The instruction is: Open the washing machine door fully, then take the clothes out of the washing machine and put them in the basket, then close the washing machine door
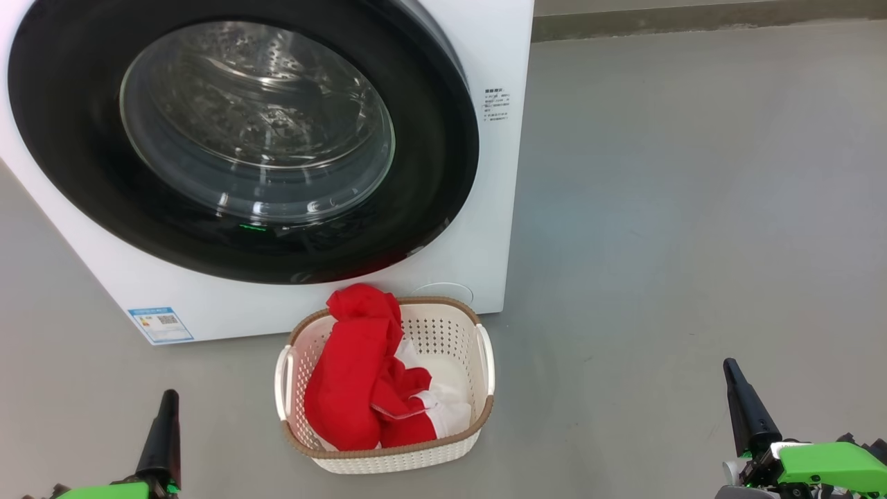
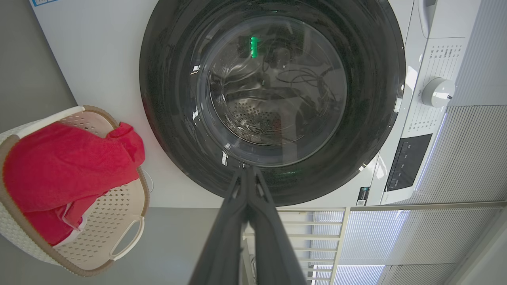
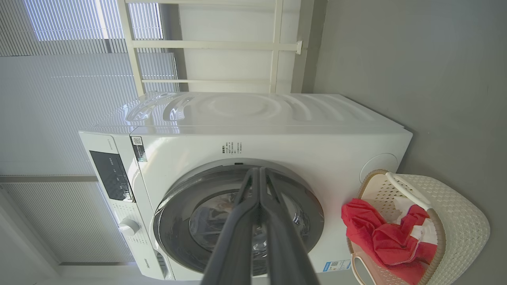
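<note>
The washing machine door (image 1: 242, 138) is pressed shut, the clothes (image 1: 353, 374) piled in the basket (image 1: 395, 463) just before it (job apparently finished), so the left gripper (image 1: 168, 403) and right gripper (image 1: 733, 375) are held back, closed, empty.

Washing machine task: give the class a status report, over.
Shut, empty: left gripper, right gripper. Closed: washing machine door; clothes in basket. In the way: basket sits close below the door.
</note>
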